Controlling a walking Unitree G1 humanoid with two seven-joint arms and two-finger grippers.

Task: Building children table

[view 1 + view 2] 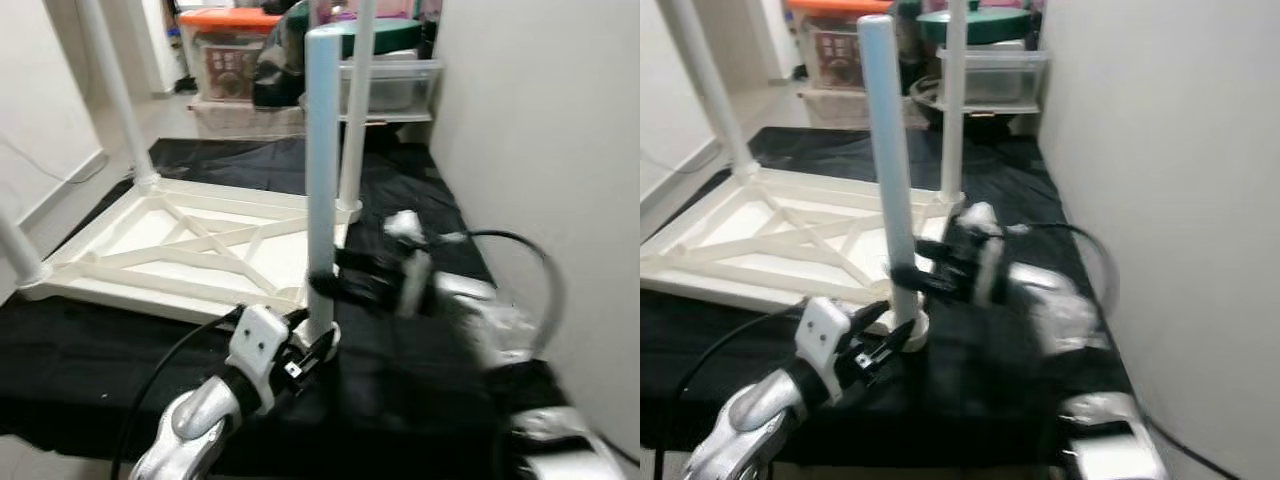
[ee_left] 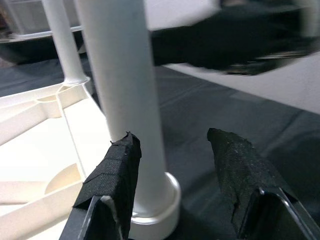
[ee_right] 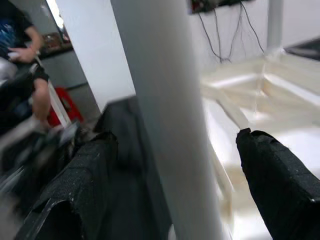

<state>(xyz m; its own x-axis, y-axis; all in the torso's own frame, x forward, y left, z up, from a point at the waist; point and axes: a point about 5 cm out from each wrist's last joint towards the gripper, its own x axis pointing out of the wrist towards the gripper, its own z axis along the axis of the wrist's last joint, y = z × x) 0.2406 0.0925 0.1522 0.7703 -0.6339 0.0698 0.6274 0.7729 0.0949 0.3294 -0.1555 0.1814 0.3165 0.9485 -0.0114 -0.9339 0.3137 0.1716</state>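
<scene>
White plastic table top (image 1: 190, 245) lies upside down on black cloth (image 1: 90, 350). Near-corner table leg (image 1: 322, 170) stands upright in its socket. Left gripper (image 1: 318, 345) at leg's base; right gripper (image 1: 328, 283) higher up.

Left wrist: fingers (image 2: 116, 175) apart, leg between.

Right wrist: fingers (image 3: 280, 175) spread, straddling leg.

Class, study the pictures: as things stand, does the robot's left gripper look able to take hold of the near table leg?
Probably yes. The left gripper is open at the foot of the table leg, one finger beside it. Nothing lies between; the right gripper straddles the leg higher up.
</scene>
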